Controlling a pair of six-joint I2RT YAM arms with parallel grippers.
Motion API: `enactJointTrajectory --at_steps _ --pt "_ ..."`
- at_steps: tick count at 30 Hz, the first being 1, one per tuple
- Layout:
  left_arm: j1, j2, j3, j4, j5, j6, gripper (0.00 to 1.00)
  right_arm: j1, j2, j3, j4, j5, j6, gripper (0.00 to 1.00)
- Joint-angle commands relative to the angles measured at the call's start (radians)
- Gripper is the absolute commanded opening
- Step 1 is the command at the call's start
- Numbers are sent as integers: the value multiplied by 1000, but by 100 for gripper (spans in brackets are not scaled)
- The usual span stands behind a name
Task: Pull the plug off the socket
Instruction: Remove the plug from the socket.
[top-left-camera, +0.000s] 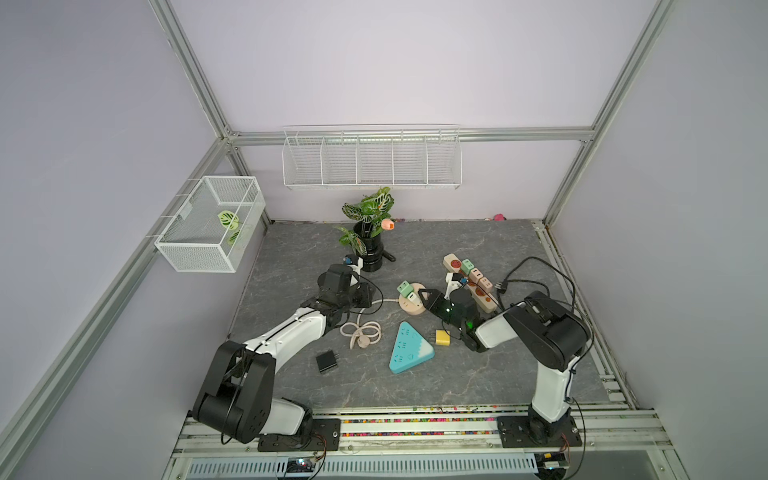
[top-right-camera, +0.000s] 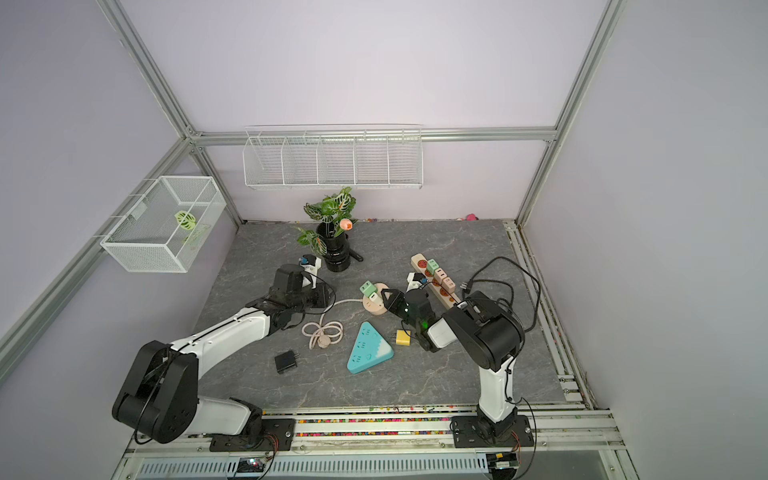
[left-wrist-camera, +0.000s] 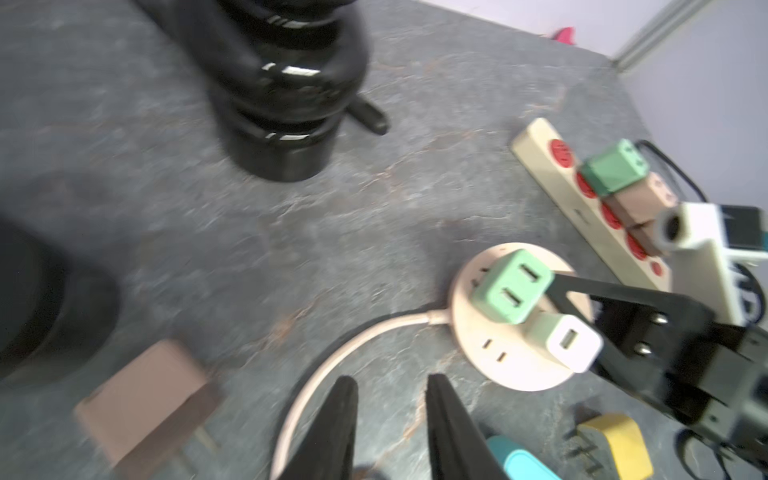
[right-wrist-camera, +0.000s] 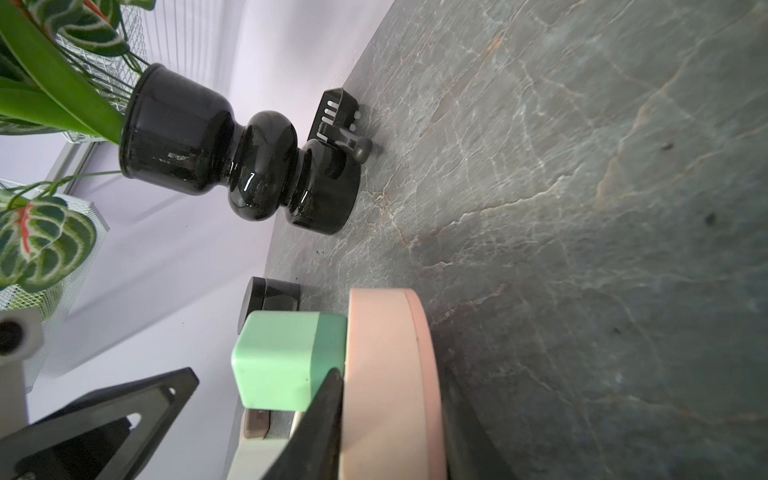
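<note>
1. Black fingers of the left gripper (left-wrist-camera: 390, 380) stand a narrow gap apart with nothing between them. The wrist view is blurred, yet the gap shows. A brown plug (left-wrist-camera: 145, 399) lies loose on the grey table (left-wrist-camera: 208, 249) near them.
2. A pale cord (left-wrist-camera: 332, 353) curves past that gripper to the round pink socket (left-wrist-camera: 519, 370), which lies mid-table, apart from those fingers.
3. Two plugs stand seated on the socket's face, just beside each other: a green adapter (left-wrist-camera: 513, 286) and a white USB charger (left-wrist-camera: 567, 340). I cannot tell which one is meant.
4. The right gripper (right-wrist-camera: 386, 370) is clamped on the socket's rim. One finger lies on the top face hard by the green adapter's base, and the other is largely hidden under the disc. I judge this grip to be the anchor.
5. To do the step well, I judge the left jaws should widen and come over the chosen plug. They should then close low on its flat sides and draw straight off the face along the prongs – no sideways rocking, which could twist the disc out of the anchoring grip. Keep clear of the right gripper's black frame beside the adapter.
6. Further right, a power strip (left-wrist-camera: 536, 137) carries plugs of its own.
</note>
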Motion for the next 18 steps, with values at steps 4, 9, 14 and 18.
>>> enactJointTrajectory --at_steps 4,9,14,18 --pt "-64 91 27 144 139 205 29 6 38 -11 -178 -54 -73 0" --pt "-68 162 34 215 186 213 36 6 52 -2 -177 -65 -75 0" --pt "-68 219 60 236 182 224 42 6 54 3 -176 -69 -71 0" --pt "-69 275 101 236 194 240 42 6 47 1 -184 -67 -76 0"
